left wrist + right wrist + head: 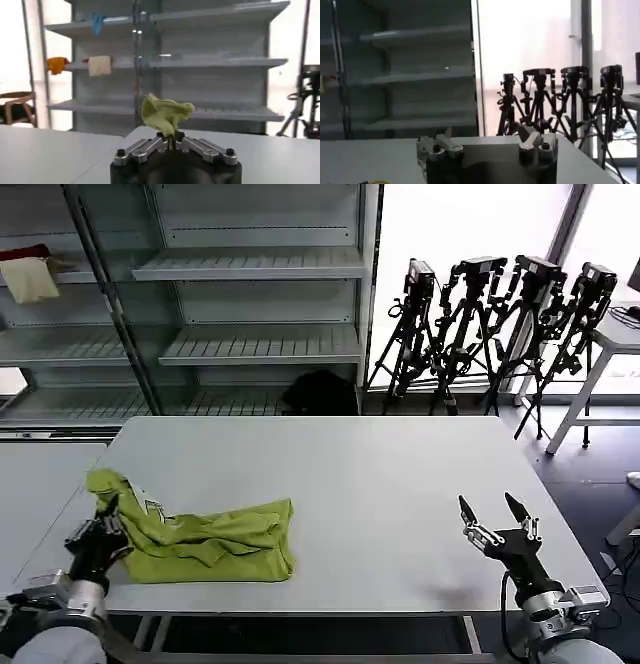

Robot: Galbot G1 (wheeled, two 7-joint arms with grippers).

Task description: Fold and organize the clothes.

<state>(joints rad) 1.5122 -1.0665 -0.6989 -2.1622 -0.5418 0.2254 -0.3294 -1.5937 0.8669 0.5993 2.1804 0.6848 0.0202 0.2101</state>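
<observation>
At table's (380, 484) left edge, T-shirt (215, 542).

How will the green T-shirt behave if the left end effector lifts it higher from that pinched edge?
Probably floppy: the T-shirt lies crumpled on the table, and the pinched bit in the left end effector bunches limply. It looks light, so the rest should trail and drape. The right end effector hangs open, apart from it.
</observation>
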